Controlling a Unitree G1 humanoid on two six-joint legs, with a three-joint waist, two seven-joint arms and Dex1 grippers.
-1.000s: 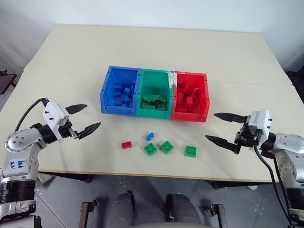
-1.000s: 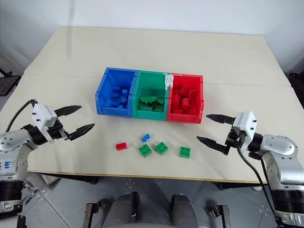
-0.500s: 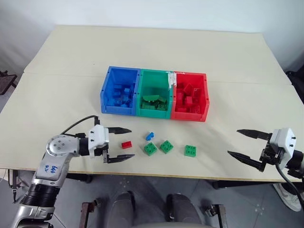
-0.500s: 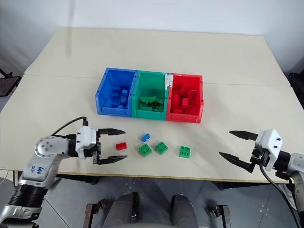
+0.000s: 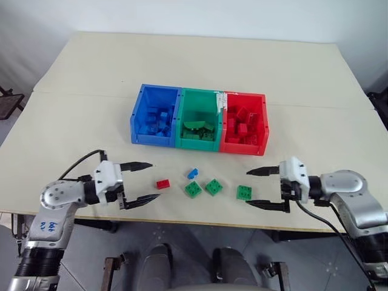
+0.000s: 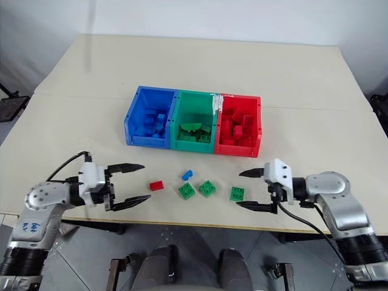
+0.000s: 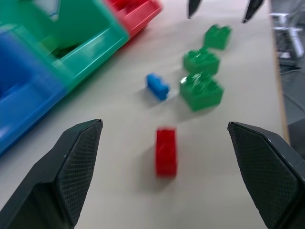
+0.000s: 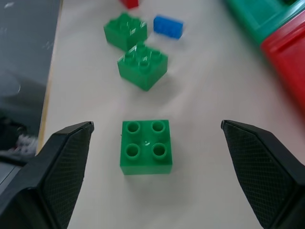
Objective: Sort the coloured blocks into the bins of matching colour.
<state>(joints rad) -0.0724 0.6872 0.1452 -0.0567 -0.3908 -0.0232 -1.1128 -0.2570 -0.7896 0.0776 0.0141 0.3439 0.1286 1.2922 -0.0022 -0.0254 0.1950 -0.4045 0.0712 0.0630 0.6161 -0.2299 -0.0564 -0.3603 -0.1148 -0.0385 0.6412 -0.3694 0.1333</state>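
From the head views, the three joined bins sit mid-table: the blue bin (image 5: 154,120), the green bin (image 5: 199,121) and the red bin (image 5: 244,124), each holding bricks of its own colour. All five loose bricks lie on the table (image 5: 200,60) in front of the bins, nearer the robot: the red brick (image 5: 162,184) below the blue bin, the blue brick (image 5: 192,173) below the green bin, then three green bricks in a loose row, the first green brick (image 5: 193,190), the second green brick (image 5: 213,187) and the third green brick (image 5: 244,192) below the red bin. The left gripper (image 5: 140,182) lies low over the table, pointing sideways toward the red brick, fingers spread wide and empty; the brick sits just beyond the fingertips, not between them. The right gripper (image 5: 254,187) points sideways the other way, at the third green brick, fingers likewise spread and empty, with the brick just past the tips. In the left wrist view, the red brick (image 7: 166,151) lies ahead, centred between the two spread fingers (image 7: 71,167), with the blue brick (image 7: 157,86) and green bricks beyond it, the bins off to one side. In the right wrist view, the third green brick (image 8: 146,146) lies studs up, centred in the wide gap between the fingers (image 8: 62,167), touching neither.
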